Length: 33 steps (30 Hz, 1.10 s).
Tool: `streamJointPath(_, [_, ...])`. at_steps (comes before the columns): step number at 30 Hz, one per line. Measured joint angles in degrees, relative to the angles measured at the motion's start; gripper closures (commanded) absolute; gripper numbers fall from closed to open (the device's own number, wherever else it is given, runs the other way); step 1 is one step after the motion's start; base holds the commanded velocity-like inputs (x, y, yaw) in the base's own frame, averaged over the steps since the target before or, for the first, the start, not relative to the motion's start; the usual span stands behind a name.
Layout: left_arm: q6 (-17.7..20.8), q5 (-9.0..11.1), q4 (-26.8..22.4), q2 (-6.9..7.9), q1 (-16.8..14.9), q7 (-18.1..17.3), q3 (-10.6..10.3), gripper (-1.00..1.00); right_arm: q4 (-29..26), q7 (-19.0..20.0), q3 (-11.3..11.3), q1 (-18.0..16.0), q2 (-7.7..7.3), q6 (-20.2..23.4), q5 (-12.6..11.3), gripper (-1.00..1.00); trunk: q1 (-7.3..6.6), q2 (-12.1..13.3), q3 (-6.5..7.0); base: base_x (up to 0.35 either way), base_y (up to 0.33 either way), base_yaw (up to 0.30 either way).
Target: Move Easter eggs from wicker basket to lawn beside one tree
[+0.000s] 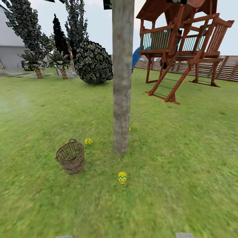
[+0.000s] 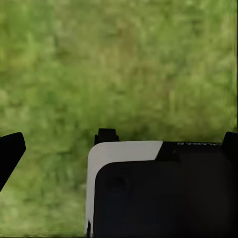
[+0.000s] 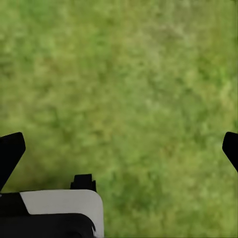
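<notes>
The tree (image 1: 122,82) hides part of one egg (image 1: 130,129); basket (image 1: 70,158) beside it, playhouse (image 1: 183,46) behind. Both grippers' jaws stand wide over grass (image 3: 129,74).

Your way forward over open lawn (image 1: 185,158), trunk (image 1: 121,99) dead ahead, basket (image 1: 70,158) at its left, egg (image 1: 122,177) in front of it.

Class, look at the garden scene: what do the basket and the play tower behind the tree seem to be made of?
The wicker basket looks like woven brown twigs, matte; the crossing strands show. The play tower looks like reddish-brown stained wood, judging by its beams and slats, though a render leaves that open.
</notes>
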Motion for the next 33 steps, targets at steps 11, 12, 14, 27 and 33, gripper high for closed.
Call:
streamJointPath(11, [-0.2,0.0,0.0,-3.89,4.5,1.2,0.0,-1.0,0.0,0.1,-0.1,1.9,0.02,-0.2,-0.1,-1.0,0.0,0.0,1.02,0.0,0.0,0.0])
streamJointPath(12, [-0.2,-0.1,0.0,-3.91,5.0,3.1,0.0,-1.0,0.0,0.1,-0.1,2.3,0.02,-0.2,-0.2,-1.0,0.0,0.0,1.11,0.0,0.0,0.0])
streamJointPath(14, [-0.2,-0.1,0.0,-3.94,5.4,5.6,0.0,-1.0,0.0,0.1,-0.2,2.6,0.02,-0.2,-0.2,-1.0,0.0,0.0,1.3,0.0,0.0,0.0])
streamJointPath(27, [-2.6,1.2,0.0,-4.02,9.1,16.0,0.0,-1.0,0.0,0.2,-0.3,4.8,0.02,-0.5,-6.1,-1.0,0.0,0.0,2.5,0.0,0.0,0.0])
streamJointPath(33, [-2.8,1.1,0.0,-3.96,10.0,16.2,0.2,-1.0,0.0,0.2,-0.2,5.3,0.11,-0.5,-6.1,-1.0,0.0,0.0,3.05,0.0,0.0,0.0])
